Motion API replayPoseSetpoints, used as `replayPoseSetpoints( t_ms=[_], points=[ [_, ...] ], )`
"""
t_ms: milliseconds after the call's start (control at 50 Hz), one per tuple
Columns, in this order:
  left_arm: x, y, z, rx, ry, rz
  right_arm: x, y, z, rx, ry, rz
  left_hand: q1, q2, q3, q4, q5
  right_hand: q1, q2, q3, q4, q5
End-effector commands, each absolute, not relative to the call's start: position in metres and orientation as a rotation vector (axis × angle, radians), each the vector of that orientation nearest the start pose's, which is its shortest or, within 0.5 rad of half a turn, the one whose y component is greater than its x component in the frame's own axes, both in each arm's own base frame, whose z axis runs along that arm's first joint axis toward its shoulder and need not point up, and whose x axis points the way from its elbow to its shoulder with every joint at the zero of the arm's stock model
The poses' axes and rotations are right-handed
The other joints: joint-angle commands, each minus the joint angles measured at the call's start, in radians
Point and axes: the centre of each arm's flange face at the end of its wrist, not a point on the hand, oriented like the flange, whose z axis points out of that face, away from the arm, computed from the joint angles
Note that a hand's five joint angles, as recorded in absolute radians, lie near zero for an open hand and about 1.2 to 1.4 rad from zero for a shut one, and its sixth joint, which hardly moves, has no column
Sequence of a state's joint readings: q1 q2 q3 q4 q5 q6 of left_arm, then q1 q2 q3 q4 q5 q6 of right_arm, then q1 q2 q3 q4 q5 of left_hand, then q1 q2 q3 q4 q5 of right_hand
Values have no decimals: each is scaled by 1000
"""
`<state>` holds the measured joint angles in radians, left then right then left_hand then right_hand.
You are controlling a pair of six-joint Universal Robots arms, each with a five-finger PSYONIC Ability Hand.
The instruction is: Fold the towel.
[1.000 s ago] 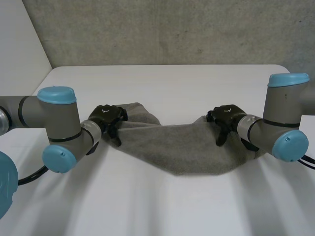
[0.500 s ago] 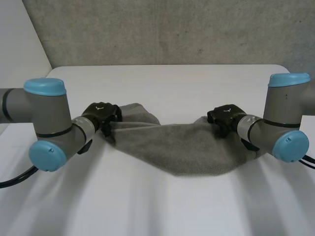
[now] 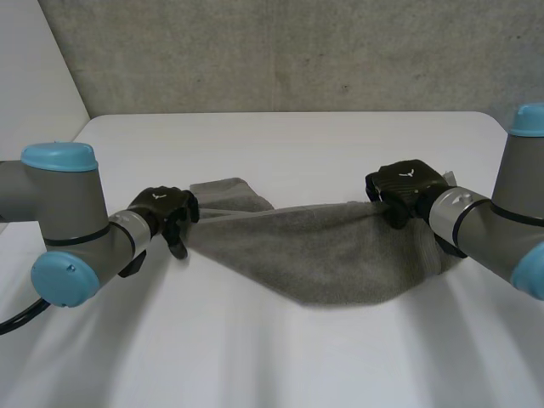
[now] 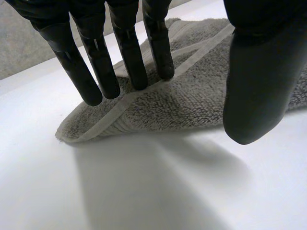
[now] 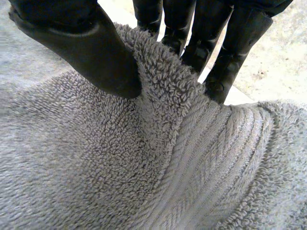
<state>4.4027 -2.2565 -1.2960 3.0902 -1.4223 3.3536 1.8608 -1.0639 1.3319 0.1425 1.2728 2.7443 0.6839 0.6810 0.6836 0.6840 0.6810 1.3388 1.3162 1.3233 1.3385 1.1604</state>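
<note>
White desk (image 3: 280, 144) has a grey towel (image 3: 323, 255) near its middle. The left robot hand (image 3: 160, 212) is open at one end, which lies on the desk, and the right robot hand (image 3: 408, 189) pinches the other, lifting it. Folding looks just begun; the ends must meet.

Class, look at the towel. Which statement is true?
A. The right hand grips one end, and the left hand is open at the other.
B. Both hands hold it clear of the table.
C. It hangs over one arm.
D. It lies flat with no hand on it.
A: the right hand pinches an end of the towel, and the left hand is open at the other end.
</note>
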Motion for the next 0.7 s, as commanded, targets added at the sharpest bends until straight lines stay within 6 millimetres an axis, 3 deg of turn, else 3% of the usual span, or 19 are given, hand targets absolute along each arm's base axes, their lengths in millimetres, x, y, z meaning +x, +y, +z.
replayPoseSetpoints(
  t_ms=[20, 280, 460, 620, 700],
  points=[
    [-259, -335, 135, 859, 2672, -1764, 254, -295, 191, -1065, 2237, -1575, -74, -71, -74, -74, -246, 57, 80, 73, 58, 61],
    [-263, -351, 135, 932, 2512, -1860, 254, -281, 186, -1084, 2217, -1519, -147, -145, -147, -148, -319, 57, 80, 73, 58, 61],
    [-263, -350, 129, 946, 2526, -1842, 254, -282, 191, -1082, 2207, -1541, -124, -121, -124, -124, -296, 57, 80, 73, 58, 61],
    [-264, -348, 114, 960, 2557, -1793, 254, -286, 194, -1081, 2194, -1567, -18, -15, -18, -18, -190, 57, 80, 73, 58, 61],
    [-264, -348, 113, 963, 2560, -1789, 254, -288, 197, -1079, 2187, -1583, 154, 157, 154, 154, -17, 57, 80, 73, 58, 61]
  ],
)
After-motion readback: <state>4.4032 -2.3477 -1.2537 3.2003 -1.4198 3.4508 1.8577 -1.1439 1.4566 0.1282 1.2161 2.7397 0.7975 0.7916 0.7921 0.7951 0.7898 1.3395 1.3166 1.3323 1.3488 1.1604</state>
